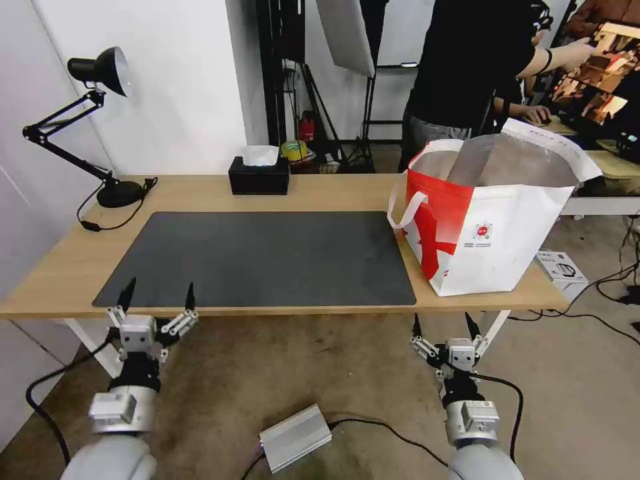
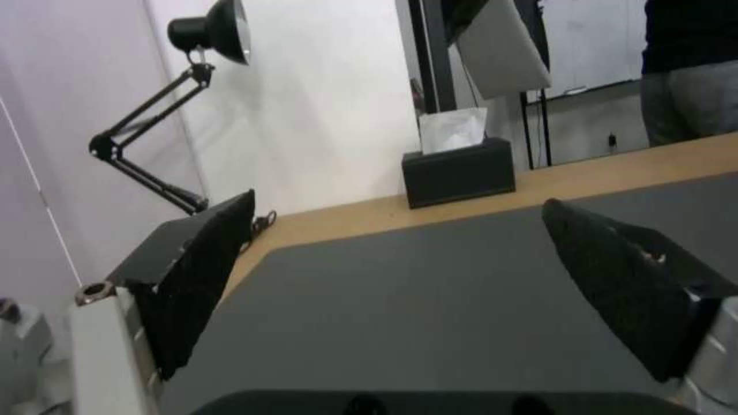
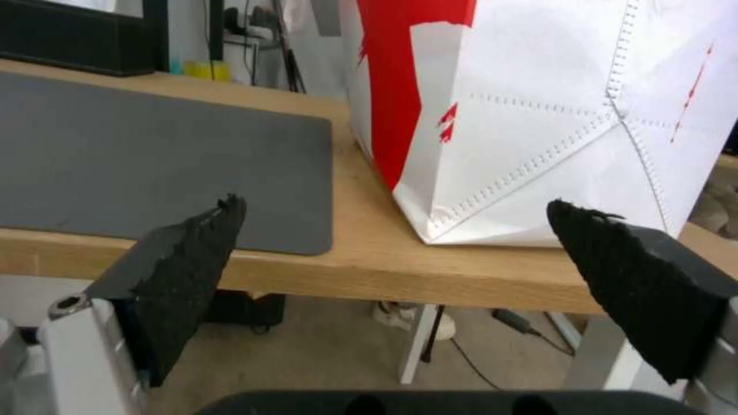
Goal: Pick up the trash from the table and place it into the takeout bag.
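The table (image 1: 333, 192) is light wood with a dark grey mat (image 1: 260, 257) that lies bare. The takeout bag (image 1: 493, 240), white with red panels and a foil lining, stands open at the table's right end. Its lower corner is close in the right wrist view (image 3: 538, 115). The trash is out of view. My left gripper (image 1: 160, 288) hangs open just in front of the table's front edge at the mat's left corner, with nothing between its fingers (image 2: 398, 202). My right gripper (image 1: 443, 320) is open and empty below the front edge, near the bag's left corner (image 3: 394, 202).
A black tissue box (image 1: 259, 175) sits at the table's back edge and a black desk lamp (image 1: 107, 100) at the back left. A silver box (image 1: 295, 437) with cables lies on the floor between my arms. A person stands behind the bag.
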Controlling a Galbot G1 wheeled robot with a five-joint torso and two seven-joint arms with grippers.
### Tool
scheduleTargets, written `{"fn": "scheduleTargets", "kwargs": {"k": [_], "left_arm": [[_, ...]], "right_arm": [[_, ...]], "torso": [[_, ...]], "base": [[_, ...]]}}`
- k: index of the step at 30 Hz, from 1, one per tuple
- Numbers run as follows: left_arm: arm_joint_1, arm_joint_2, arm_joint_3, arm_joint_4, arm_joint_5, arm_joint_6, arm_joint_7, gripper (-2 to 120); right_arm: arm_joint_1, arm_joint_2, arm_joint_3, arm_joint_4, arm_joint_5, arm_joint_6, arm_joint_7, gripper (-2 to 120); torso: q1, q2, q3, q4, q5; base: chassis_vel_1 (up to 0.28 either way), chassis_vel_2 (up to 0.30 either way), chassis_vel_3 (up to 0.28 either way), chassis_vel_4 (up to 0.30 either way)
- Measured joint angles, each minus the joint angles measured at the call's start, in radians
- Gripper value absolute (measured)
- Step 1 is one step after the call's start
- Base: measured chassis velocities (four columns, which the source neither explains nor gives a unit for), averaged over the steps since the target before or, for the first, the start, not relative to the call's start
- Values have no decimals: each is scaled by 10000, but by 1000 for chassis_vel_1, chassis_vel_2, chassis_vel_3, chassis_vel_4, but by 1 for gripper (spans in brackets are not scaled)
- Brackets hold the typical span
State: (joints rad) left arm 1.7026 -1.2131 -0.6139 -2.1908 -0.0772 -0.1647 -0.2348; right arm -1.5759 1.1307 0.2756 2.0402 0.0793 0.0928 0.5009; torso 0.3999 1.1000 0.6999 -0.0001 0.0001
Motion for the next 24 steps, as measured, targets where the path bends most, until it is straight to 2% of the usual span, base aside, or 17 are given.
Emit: {"fn": "scheduleTargets", "kwargs": {"k": [6,24], "left_arm": [[424,-419,131,82,279,-453,-5,100],[1080,-993,313,434,736,-1412,-82,100]], "right_arm": [[-39,34,14,25,-67,-1,-35,100],[-109,50,28,106,-88,-35,-46,100]], "torso": [[1,0,0,1,0],[1,0,1,2,-1]], "base": [[0,0,0,0],[0,0,0,0]]}}
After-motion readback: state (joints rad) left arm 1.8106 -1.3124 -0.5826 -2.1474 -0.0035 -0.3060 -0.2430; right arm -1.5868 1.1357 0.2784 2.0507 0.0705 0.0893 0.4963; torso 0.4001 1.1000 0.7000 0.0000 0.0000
